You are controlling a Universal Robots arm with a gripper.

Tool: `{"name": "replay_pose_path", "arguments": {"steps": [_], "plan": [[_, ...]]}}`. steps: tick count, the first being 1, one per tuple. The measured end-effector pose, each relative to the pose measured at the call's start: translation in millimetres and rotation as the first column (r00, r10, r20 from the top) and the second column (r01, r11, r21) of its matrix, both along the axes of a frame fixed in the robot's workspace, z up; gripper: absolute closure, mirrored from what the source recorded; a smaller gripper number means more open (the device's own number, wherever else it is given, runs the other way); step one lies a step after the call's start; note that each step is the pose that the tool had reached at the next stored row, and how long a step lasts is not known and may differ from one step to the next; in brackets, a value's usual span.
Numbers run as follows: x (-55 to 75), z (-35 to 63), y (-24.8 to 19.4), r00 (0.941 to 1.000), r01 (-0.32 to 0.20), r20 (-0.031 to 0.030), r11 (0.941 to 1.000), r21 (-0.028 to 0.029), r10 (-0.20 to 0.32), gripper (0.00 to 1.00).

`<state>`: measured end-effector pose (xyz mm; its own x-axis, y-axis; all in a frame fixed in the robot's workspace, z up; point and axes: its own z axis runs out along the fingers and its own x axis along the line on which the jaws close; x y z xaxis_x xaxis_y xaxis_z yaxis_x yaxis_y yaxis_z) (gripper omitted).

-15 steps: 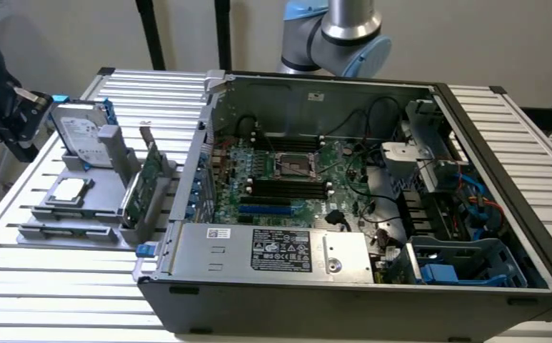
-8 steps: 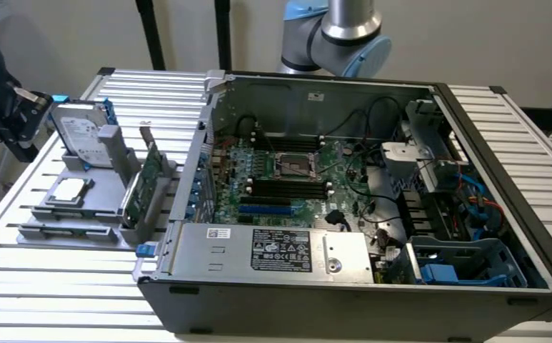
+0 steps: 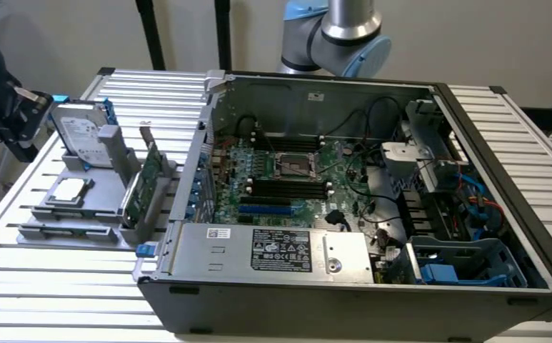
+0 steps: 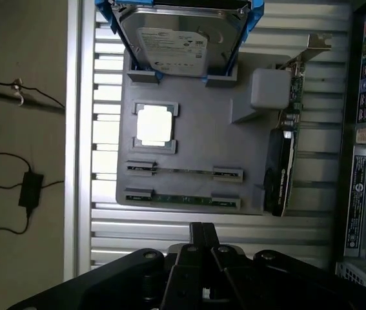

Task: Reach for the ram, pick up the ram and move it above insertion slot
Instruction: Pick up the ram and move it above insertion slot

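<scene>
Two rams lie in holders at the near end of the grey fixture tray [image 4: 189, 148]. One ram [image 4: 183, 199] shows its green face with dark chips; the other ram [image 4: 183, 171] stands edge-on as a thin line. In the exterior view they sit low at the tray's front [image 3: 66, 230]. My gripper [image 4: 202, 236] hovers above the slatted table just off the tray's edge nearest the rams, its fingers shut with nothing between them. It appears as a dark mass [image 3: 18, 136] at the exterior view's left. The black memory slots [image 3: 290, 187] lie on the motherboard inside the open case.
On the tray stand a silver hard drive in blue rails [image 4: 183, 39], a processor chip [image 4: 155, 124] and a broader green expansion card with a bracket [image 4: 279, 174]. The open computer case [image 3: 352, 286] takes up the table's middle, its power supply [image 3: 266, 250] in front. Cables lie on the floor [image 4: 28, 187].
</scene>
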<state>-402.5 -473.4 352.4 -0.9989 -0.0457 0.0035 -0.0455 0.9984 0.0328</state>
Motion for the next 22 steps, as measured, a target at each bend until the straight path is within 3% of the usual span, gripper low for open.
{"name": "replay_pose_path", "arguments": {"steps": [6, 11, 16, 22], "plan": [[0.0, 0.0, 0.0, 0.9941, -0.108, 0.0, 0.9941, 0.0, 0.108, 0.89], [0.0, 0.0, 0.0, 0.9801, -0.199, 0.0, 0.9801, 0.0, 0.199, 0.89], [0.0, 0.0, 0.0, 0.9581, -0.286, 0.0001, 0.9581, 0.0, 0.286, 0.89], [0.0, 0.0, 0.0, 0.9211, -0.389, 0.0, 0.9211, 0.0, 0.389, 0.89]]}}
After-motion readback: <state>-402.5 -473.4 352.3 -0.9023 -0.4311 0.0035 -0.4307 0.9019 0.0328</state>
